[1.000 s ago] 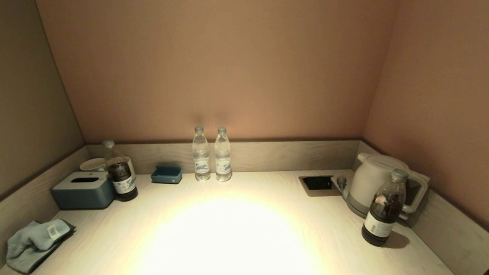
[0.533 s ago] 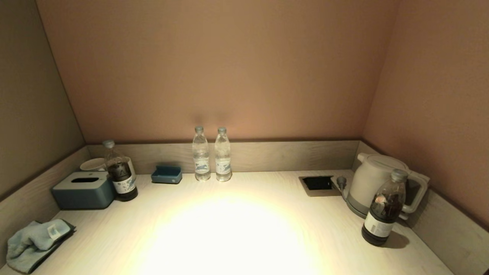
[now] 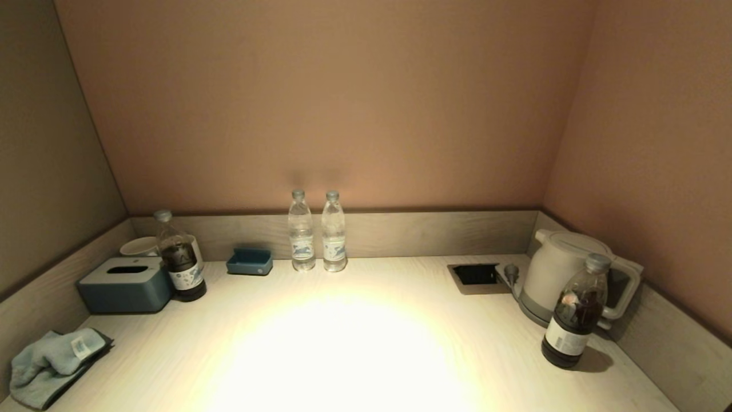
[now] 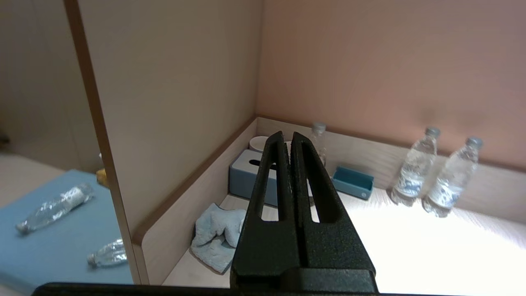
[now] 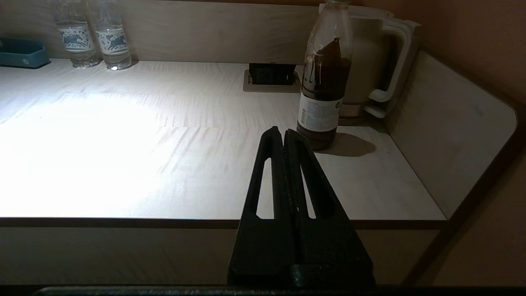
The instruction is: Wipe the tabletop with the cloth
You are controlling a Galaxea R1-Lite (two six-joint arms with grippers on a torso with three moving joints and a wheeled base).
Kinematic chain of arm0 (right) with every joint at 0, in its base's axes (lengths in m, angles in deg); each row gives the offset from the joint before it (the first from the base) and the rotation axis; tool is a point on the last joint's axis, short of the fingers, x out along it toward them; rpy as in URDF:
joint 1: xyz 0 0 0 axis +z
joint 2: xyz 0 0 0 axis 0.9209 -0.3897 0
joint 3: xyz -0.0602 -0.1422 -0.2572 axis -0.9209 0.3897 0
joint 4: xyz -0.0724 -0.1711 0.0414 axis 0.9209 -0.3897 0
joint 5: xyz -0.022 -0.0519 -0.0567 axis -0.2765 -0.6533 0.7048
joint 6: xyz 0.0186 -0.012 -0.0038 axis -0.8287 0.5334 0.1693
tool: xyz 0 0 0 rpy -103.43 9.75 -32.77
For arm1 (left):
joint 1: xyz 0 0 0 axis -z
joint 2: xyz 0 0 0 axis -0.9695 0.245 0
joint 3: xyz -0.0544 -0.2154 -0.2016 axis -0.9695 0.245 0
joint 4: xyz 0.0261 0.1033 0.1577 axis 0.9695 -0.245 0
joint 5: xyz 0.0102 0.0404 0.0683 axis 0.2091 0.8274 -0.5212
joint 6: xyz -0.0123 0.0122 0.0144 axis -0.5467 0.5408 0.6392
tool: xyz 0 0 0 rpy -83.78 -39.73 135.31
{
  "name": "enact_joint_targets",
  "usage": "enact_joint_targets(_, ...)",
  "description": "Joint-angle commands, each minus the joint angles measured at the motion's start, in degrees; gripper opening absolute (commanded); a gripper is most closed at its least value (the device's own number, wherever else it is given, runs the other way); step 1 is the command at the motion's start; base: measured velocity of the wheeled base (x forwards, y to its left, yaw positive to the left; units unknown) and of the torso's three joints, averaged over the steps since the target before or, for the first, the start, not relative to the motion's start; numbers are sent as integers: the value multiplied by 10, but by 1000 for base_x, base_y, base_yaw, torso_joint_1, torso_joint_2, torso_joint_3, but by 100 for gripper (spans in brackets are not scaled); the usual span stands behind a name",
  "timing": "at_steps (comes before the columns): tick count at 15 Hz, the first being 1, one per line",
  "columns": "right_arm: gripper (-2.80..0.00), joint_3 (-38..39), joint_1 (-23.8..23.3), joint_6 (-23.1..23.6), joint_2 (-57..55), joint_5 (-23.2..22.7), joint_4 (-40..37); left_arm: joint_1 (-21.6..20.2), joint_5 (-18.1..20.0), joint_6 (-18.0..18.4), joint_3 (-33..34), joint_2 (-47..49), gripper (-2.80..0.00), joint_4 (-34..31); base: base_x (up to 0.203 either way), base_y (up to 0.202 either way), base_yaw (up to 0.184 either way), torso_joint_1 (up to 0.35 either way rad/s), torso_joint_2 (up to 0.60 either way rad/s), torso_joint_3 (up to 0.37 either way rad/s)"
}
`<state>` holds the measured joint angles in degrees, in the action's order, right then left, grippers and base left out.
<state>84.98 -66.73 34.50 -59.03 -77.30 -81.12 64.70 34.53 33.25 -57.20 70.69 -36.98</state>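
Observation:
A crumpled light blue cloth [image 3: 48,364] lies on the pale wooden tabletop [image 3: 354,343] at the near left corner, against the left wall. It also shows in the left wrist view [image 4: 215,234]. Neither arm shows in the head view. My left gripper [image 4: 287,137] is shut and empty, held in the air short of the table's near left corner. My right gripper [image 5: 283,133] is shut and empty, held before the table's front edge near its right end.
At the back left stand a blue tissue box [image 3: 126,284], a dark bottle [image 3: 180,257], a white cup [image 3: 139,246] and a small blue tray [image 3: 249,261]. Two water bottles [image 3: 316,232] stand at the back middle. At the right are a white kettle [image 3: 563,274], a dark bottle [image 3: 575,312] and a socket recess [image 3: 474,274].

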Motion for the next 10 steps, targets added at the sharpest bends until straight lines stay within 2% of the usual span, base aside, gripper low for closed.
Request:
enact_joint_targets(1, -280, 0, 0, 0, 0, 0, 0, 21, -1, 11, 17, -44, -280, -2, 0, 0, 0, 0, 0, 0)
enact_joint_targets(5, -280, 0, 0, 0, 0, 0, 0, 42, 3, 42, 42, -83, -280, 0, 0, 0, 0, 0, 0, 0)
enact_joint_targets(7, -280, 0, 0, 0, 0, 0, 0, 71, 2, 65, 55, -113, -280, 0, 0, 0, 0, 0, 0, 0)
enact_joint_targets(10, -280, 0, 0, 0, 0, 0, 0, 94, 0, 76, 70, -147, -280, -2, 0, 0, 0, 0, 0, 0)
